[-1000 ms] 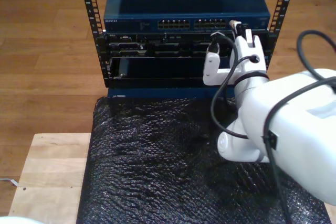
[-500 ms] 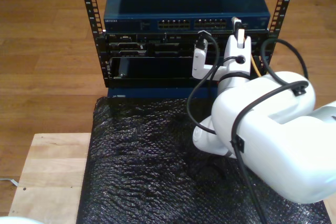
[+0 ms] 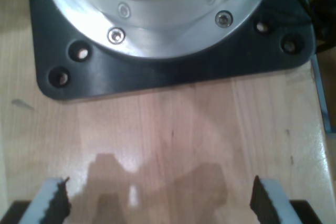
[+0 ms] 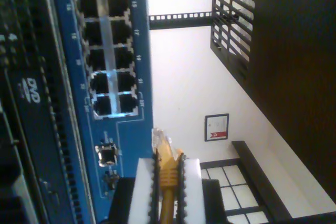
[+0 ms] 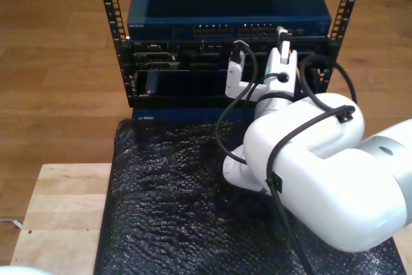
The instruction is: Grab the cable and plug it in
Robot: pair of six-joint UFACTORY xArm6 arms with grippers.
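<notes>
In the second wrist view, my second gripper is shut on the yellow-orange cable. The cable's clear plug sticks out past the white pads. The plug sits just short of the blue switch, near its end ports, and is not inserted. In the exterior view the white arm holds that gripper up against the switch front, towards the exterior view's right. My first gripper is open over bare wood, with nothing between its serrated pads.
The switch sits in a black rack above darker units. A black bubble-wrap mat covers the wooden table. A black base plate with an aluminium flange lies ahead of my first gripper.
The white arm has swung towards the exterior view's left. It carried my second gripper and the plug along the switch front, from past the ports' right end to just over it.
</notes>
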